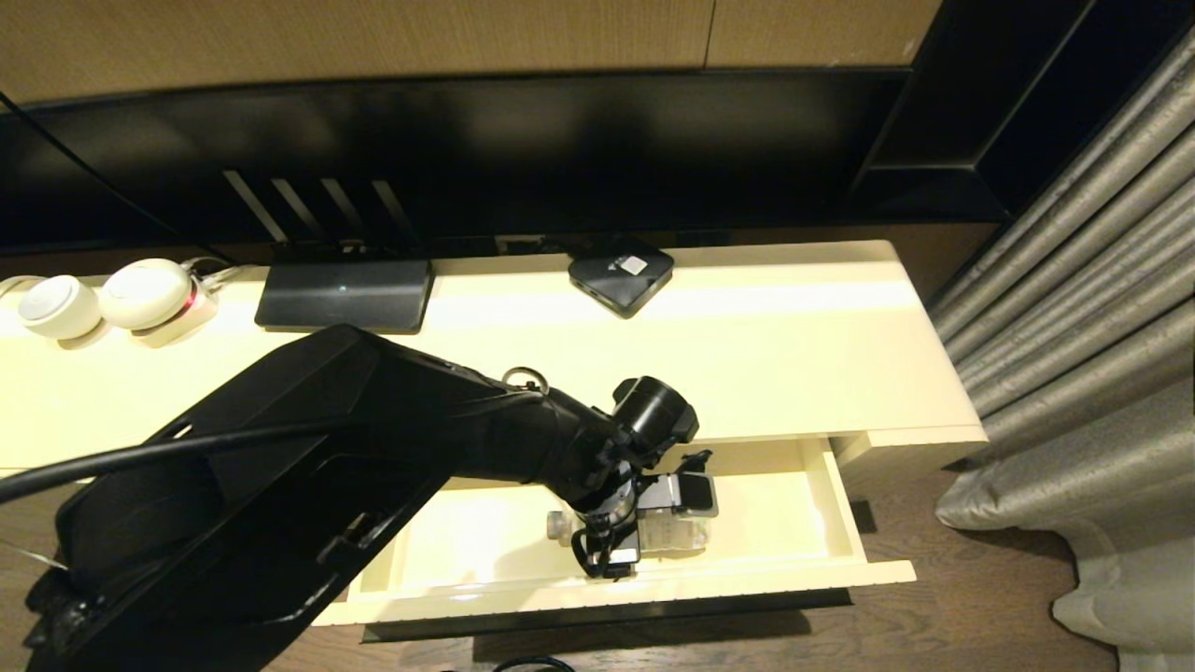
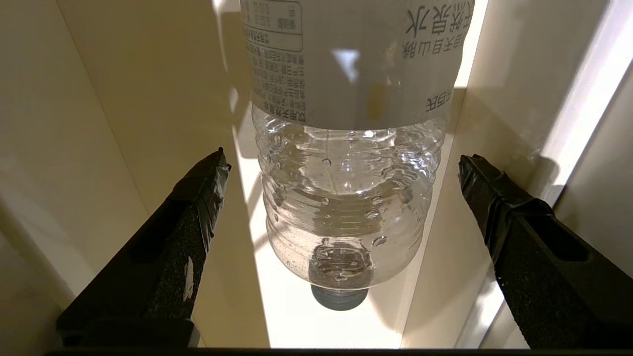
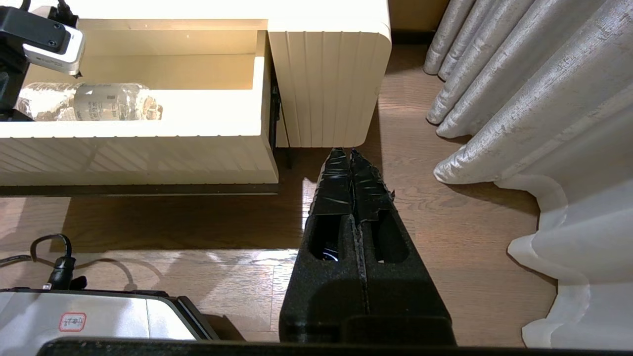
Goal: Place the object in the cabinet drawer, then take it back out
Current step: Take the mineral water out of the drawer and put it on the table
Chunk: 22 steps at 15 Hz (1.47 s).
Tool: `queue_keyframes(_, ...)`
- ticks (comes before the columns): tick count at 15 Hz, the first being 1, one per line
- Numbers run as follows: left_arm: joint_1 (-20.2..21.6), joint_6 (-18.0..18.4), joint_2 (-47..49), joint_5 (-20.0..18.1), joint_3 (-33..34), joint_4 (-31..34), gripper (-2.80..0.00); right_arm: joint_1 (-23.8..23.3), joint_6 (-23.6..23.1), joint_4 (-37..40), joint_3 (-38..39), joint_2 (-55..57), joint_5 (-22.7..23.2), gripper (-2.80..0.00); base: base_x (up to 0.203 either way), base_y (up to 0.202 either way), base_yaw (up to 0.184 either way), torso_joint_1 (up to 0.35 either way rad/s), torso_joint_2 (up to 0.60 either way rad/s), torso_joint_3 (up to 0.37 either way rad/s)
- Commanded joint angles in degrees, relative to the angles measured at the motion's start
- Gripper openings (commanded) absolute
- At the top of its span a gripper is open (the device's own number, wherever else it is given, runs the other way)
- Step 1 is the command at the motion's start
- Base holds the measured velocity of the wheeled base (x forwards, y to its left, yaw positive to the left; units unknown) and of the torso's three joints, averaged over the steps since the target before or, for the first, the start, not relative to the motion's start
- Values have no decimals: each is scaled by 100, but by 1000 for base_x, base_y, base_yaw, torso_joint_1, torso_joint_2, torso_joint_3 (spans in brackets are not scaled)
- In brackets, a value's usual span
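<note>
Reaching down into the drawer (image 1: 831,509), left gripper (image 2: 341,178) spread astride the lying bottle (image 2: 346,198).

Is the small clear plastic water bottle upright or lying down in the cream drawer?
Lying down: the clear plastic water bottle rests on its side on the cream drawer's floor.

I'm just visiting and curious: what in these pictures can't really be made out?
- Head view: most of the bottle is hidden by the left claw and its arm.
- Left wrist view: the bottle's far end is cut off by the picture's edge; its label's fine print is too small to read.
- Right wrist view: the drawer runs past the edge, so its extent is unclear.
</note>
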Motion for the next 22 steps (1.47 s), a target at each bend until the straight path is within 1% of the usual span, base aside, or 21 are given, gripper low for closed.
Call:
queue_keyframes(1, 0, 18, 50, 9, 10, 4, 0, 2, 0, 0, 9, 6, -1, -280, 0, 0, 0, 0, 0, 0)
queue_keyframes(14, 9, 9, 186, 0, -25, -45, 0, 2, 0, 0, 0, 6, 6, -280, 0, 0, 0, 0, 0, 0)
queue_keyframes(22, 17, 0, 348, -18, -222, -44, 0, 2, 0, 0, 4, 6, 2, -280, 0, 0, 0, 0, 0, 0)
